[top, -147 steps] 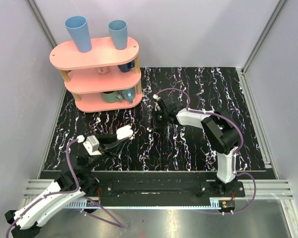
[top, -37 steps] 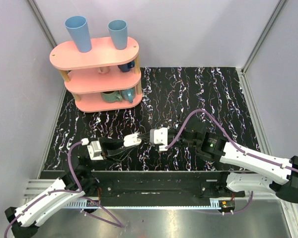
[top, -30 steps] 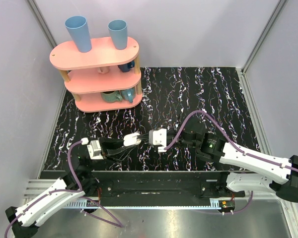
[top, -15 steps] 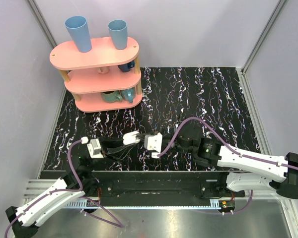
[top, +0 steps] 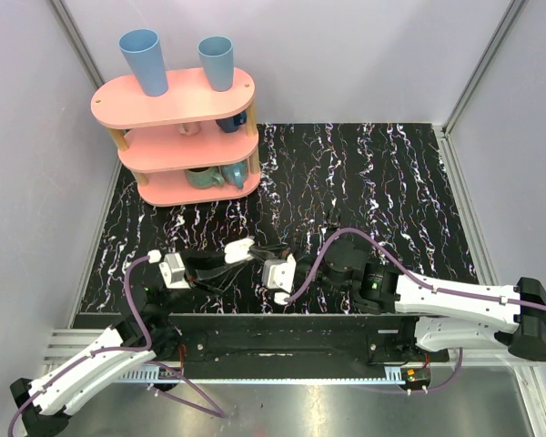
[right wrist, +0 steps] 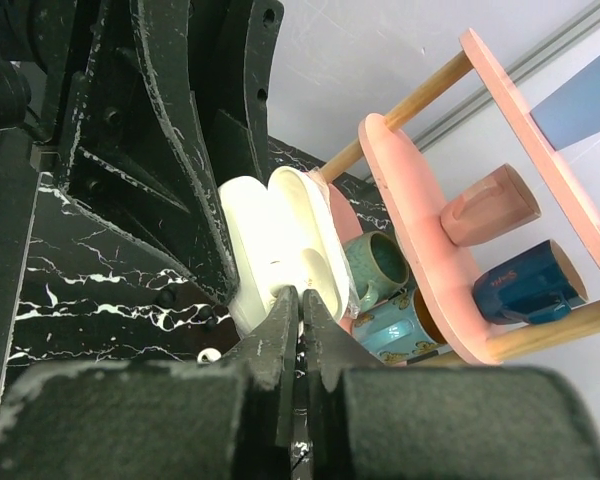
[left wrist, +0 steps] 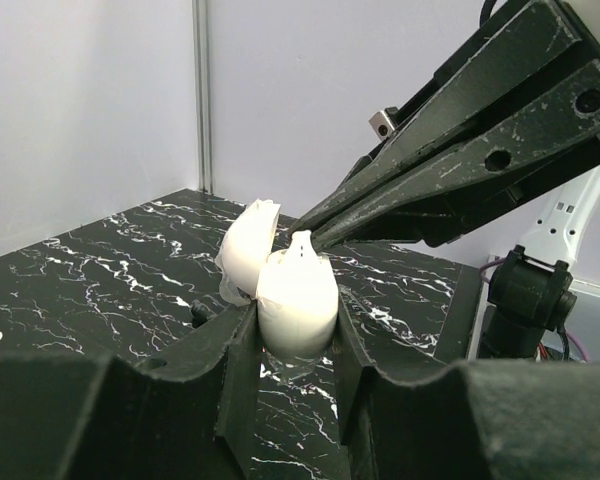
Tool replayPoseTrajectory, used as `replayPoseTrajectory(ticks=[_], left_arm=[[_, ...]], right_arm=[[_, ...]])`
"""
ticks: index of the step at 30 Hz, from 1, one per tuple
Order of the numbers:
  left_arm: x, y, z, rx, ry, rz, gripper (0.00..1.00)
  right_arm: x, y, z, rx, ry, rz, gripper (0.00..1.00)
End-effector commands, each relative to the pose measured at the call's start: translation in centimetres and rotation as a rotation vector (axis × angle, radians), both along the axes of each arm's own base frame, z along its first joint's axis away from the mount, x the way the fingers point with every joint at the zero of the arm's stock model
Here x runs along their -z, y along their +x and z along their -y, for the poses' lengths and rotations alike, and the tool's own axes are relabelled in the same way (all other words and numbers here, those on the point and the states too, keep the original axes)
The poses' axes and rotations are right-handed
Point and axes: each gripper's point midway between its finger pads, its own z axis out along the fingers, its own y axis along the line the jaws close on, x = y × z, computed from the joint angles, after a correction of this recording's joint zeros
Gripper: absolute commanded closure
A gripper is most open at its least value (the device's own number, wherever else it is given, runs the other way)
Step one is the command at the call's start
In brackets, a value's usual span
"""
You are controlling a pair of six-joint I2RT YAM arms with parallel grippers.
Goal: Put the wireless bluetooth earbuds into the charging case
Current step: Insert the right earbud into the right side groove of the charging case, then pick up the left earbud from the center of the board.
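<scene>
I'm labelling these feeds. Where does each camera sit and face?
Top external: above and behind the bases, looking down on the table; left arm and right arm show.
Left wrist: on its arm, facing the case held in the left gripper; right gripper opposite.
Right wrist: on its arm, facing case and shelf past the right gripper.
Both wrist views share the case.

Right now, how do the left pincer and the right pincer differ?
The left pincer is clamped around the open charging case, fingers held apart by it; the right pincer has its fingers pressed together, tips at the case's mouth. The left reaches in from the left, the right from the right. Both have black fingers.
</scene>
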Motion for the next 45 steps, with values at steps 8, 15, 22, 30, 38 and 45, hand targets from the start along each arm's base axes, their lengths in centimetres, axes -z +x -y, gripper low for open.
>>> replayPoseTrajectory(ticks=[8, 15, 22, 30, 38, 45], left_arm=[[-3.7, 0.2, -2.0, -0.082, -0.115, 0.080, 1.00], [-3.5, 0.3, -2.3, -0.101, -0.086, 0.080, 1.00], [-3.6, 0.9, -3.5, -0.171, -0.054, 0.075, 1.00], [-5.6, 0.9, -5.7, -0.272, 0.005, 0.132, 1.00], [-6.1, 0.0, -7.7, -0.303, -0.031, 0.126, 1.00], [-6.4, -0.1, -9.3, -0.350, -0.074, 0.130, 1.00]], right_arm=[[-1.0, -0.4, 0.7, 0.013, 0.054, 0.009, 0.71], [-2.3, 0.3, 1.3, 0.061, 0.128, -0.004, 0.66], [-5.6, 2.0, 3.8, 0.200, 0.354, -0.050, 0.48], [-2.5, 8.6, 8.8, 0.692, 0.509, -0.473, 0.31], [6.6, 12.2, 7.2, 0.711, 0.453, -0.914, 0.36], [13.8, 12.0, 1.7, 0.660, 0.187, -1.052, 0.42]])
